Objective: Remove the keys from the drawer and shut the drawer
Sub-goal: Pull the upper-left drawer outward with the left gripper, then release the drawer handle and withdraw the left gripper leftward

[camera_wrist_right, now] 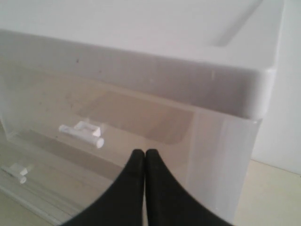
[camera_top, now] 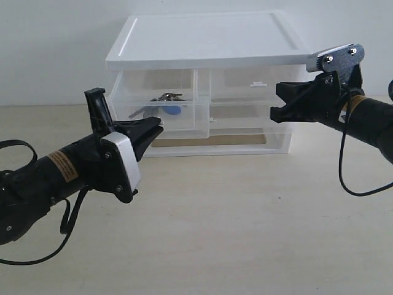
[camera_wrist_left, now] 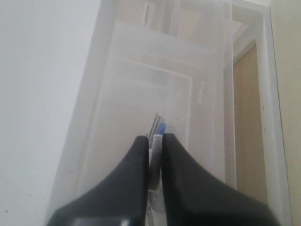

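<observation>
Pale wooden tabletop (camera_top: 215, 233), seen from the front, with two black robot arms reaching in from either side. Nearest is the left gripper (camera_top: 156, 126), its two fingers drawn close with only a thin slit between them. In the blurred left wrist view, a white drawer handle shows in that slit, but I cannot tell whether the fingers pinch it. Across the table, the right gripper (camera_top: 276, 101) has its fingers pressed together, holding nothing, in front of the right top drawer (camera_top: 245, 92).

Behind both stands one white cabinet (camera_top: 202, 37) with three clear drawers: two half-width on top, one full-width drawer (camera_top: 245, 138) below. One bunch of keys (camera_top: 167, 97) with a blue fob (camera_top: 173, 111) lies inside the drawer (camera_top: 129, 98) at top left, just beyond the left gripper's fingertips. A plain white wall (camera_top: 49, 49) closes the scene.
</observation>
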